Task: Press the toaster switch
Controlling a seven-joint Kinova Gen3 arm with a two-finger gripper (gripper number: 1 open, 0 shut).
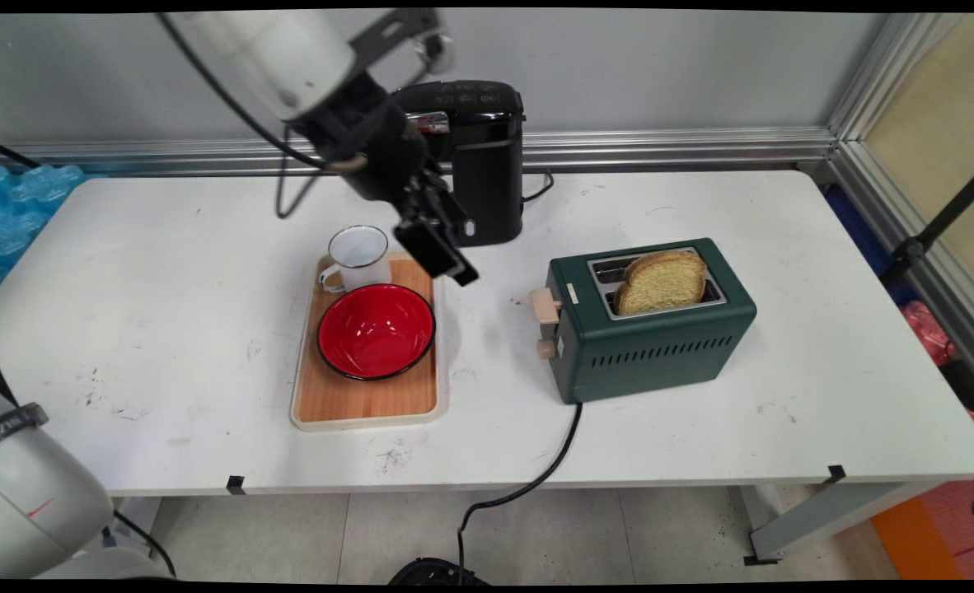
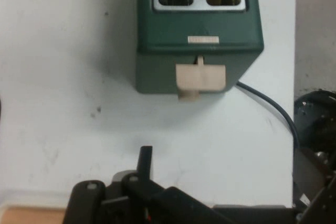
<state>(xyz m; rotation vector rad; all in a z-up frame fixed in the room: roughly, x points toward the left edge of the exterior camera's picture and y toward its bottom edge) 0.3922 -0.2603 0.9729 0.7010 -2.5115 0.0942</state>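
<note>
Hovering above bench, your end effector hangs over right edge of wooden tray, beside red bowl and white enamel mug, black coffee maker just behind. Holds nothing; cannot tell how far open. Green toaster lies to picture's right of end effector, apart from it, long axis running away from it. Beige lever on toaster's near end faces your hand camera straight on. Bread slice stands in slot nearer camera.

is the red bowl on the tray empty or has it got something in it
Empty. The main view looks down into the red bowl on the wooden tray and shows only its bare glossy red inside.
</note>
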